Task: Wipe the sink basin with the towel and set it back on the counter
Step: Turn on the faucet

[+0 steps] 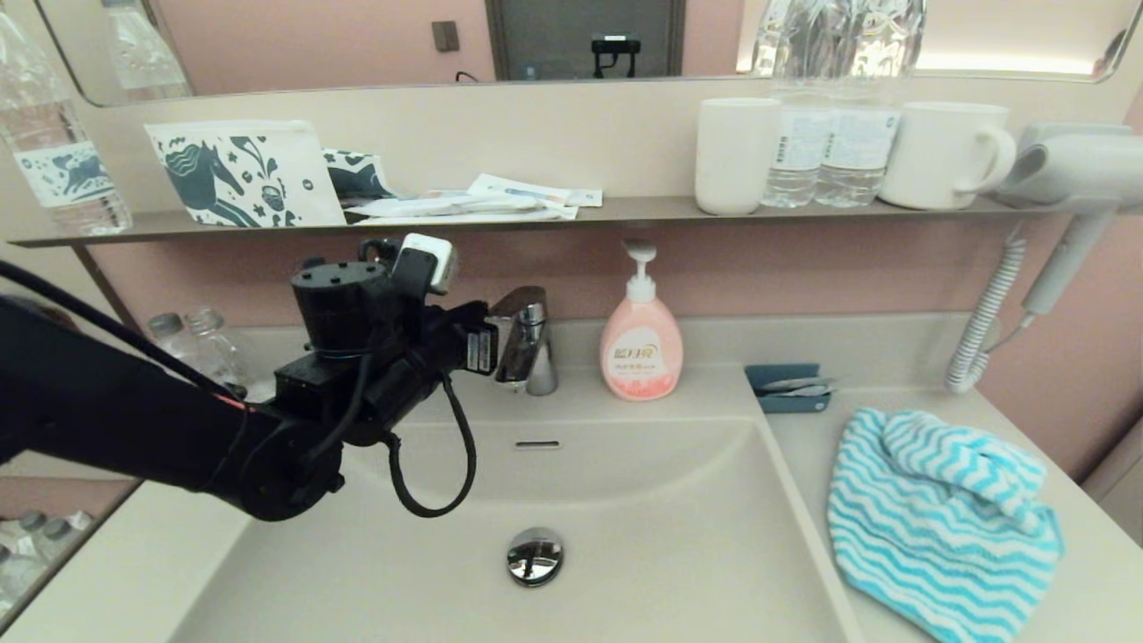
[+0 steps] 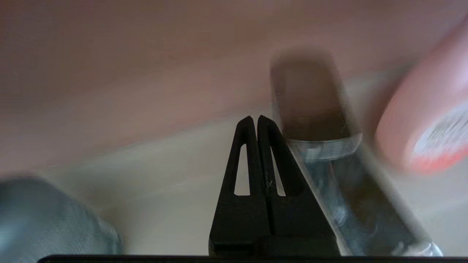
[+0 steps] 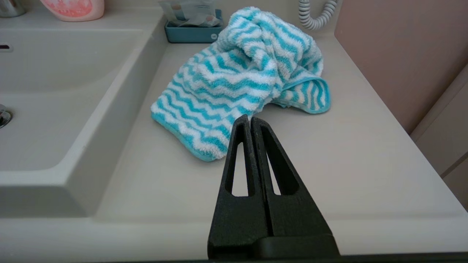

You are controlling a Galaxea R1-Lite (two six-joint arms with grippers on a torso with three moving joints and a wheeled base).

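The turquoise and white zigzag towel (image 1: 938,518) lies bunched on the beige counter (image 1: 1009,420) to the right of the sink basin (image 1: 679,500). The basin holds nothing but its chrome drain plug (image 1: 535,555). In the right wrist view my right gripper (image 3: 250,118) is shut and empty above the counter (image 3: 347,153), just short of the towel (image 3: 237,76); it is out of the head view. My left gripper (image 2: 255,118) is shut and empty, held up beside the chrome faucet (image 2: 321,146). The left arm (image 1: 357,357) reaches over the basin's back left corner.
A pink soap bottle (image 1: 640,348) stands right of the faucet (image 1: 527,344), and a small blue tray (image 1: 786,388) sits behind the towel. A hair dryer (image 1: 1072,179) with a coiled cord hangs at the right wall. The wall shelf (image 1: 625,212) holds cups, bottles and a horse-print pouch (image 1: 241,174).
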